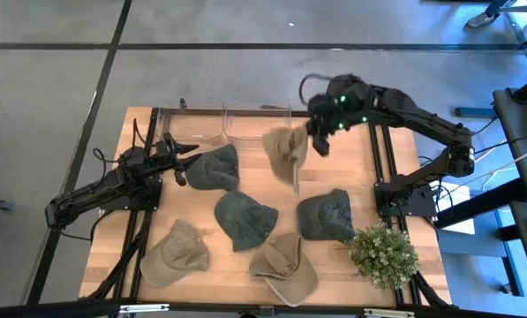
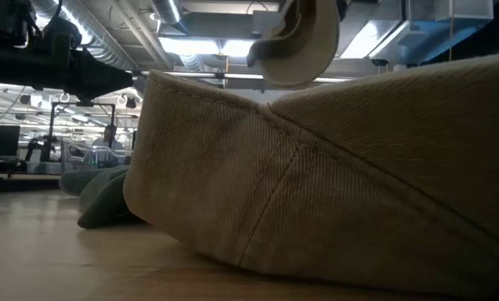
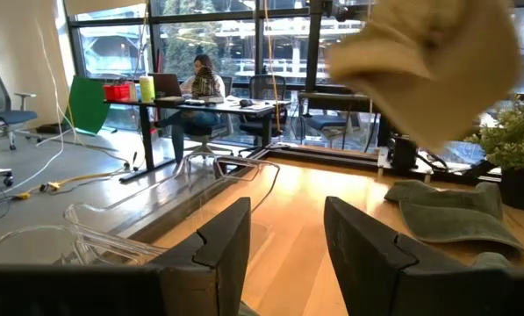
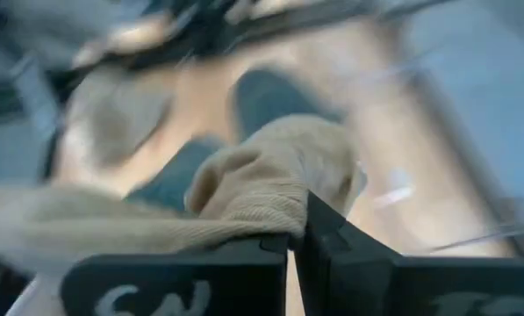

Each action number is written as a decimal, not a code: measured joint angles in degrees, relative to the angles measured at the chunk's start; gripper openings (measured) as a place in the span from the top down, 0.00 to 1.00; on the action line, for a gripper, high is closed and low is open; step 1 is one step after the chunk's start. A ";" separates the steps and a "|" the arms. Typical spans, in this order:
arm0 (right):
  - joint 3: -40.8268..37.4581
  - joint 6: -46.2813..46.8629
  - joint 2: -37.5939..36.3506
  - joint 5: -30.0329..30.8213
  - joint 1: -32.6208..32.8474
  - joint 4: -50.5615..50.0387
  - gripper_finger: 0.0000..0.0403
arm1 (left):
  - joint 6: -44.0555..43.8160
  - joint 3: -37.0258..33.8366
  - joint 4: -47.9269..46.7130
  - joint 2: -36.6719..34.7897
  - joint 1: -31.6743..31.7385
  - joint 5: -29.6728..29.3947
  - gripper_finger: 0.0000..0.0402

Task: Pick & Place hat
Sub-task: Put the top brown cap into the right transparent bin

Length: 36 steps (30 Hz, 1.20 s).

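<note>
Holding a tan hat [image 1: 286, 156] pinched in my right gripper [image 1: 317, 140], I have it hanging in the air over the far middle of the bench [image 1: 395, 291], its length drooping downward just near the clear bins [image 1: 245, 124]. My left gripper [image 1: 180, 162] waits open beside a green hat [image 1: 214, 167]. The overhead view shows the bins beyond the hat; the right wrist view shows the cloth caught between my closed fingers [image 4: 332, 254].
</note>
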 joint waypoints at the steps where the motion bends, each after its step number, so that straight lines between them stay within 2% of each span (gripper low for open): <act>1: 0.42 0.97 0.00 2.73 -0.58 1.22 0.99 | 0.00 0.02 0.00 0.01 0.00 0.00 0.64; 5: 1.92 -0.01 0.45 9.86 -3.12 0.50 0.99 | 0.00 0.00 -0.01 0.01 0.00 0.01 0.64; 8: 2.17 -0.09 1.12 13.17 -5.29 -4.46 0.99 | 0.02 0.00 0.00 0.01 0.00 0.00 0.64; 16: 2.19 10.07 6.47 13.43 -9.87 -24.78 0.99 | 0.00 0.00 0.00 0.01 0.00 -0.04 0.64; 21: 2.09 13.28 11.40 12.93 -10.82 -37.43 0.99 | 0.00 0.00 0.00 0.01 0.00 -0.04 0.64; 23: 1.28 12.93 12.45 8.52 -10.99 -36.43 0.99 | 0.00 0.01 0.00 0.01 0.00 -0.06 0.64; 31: 1.66 5.55 15.98 -17.85 -11.13 -35.98 0.98 | 0.00 0.01 0.00 -0.01 0.00 -0.03 0.64; 36: 1.66 2.15 16.56 -25.06 -11.11 -35.98 0.98 | 0.00 0.00 0.00 0.01 0.00 -0.01 0.64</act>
